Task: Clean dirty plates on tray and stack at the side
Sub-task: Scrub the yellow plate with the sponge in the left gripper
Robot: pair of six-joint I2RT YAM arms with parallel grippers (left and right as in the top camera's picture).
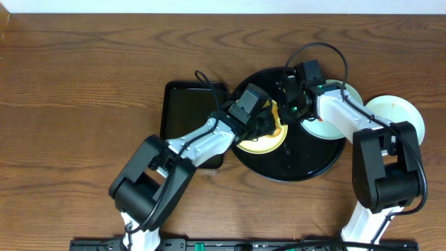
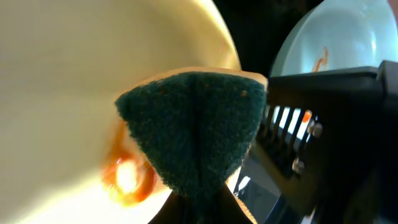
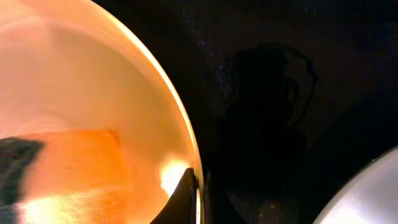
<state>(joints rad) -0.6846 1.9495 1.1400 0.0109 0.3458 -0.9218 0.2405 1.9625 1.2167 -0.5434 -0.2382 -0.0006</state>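
The round black tray (image 1: 306, 164) sits on the wooden tabletop (image 1: 83, 90), and both arms reach in over it. On the tray's left half lies the yellow plate (image 1: 259, 145). The left fingers (image 1: 266, 125) are over this plate, clenched on a sponge (image 2: 193, 124) that is folded so its dark green scouring face is toward the gripper and its soft orange side faces the plate. Just beside the sponge, an orange sauce smear (image 2: 127, 177) shows on the plate.

The right fingers (image 3: 185, 194) come in from the tray's far side and grasp the yellow plate at its rim. One fingertip lies against the inner side of the rim, and the other is hard to make out against the black tray.

A pale blue plate (image 1: 319, 129) lies on the tray's right half, partly under the right arm. The left wrist view shows a thin orange streak (image 2: 320, 59) on it. A third pale plate (image 1: 397, 111) rests on the tabletop just off the tray's right edge. A rectangular black tray (image 1: 185, 115) lies against the round tray's left side, partly under the left arm.
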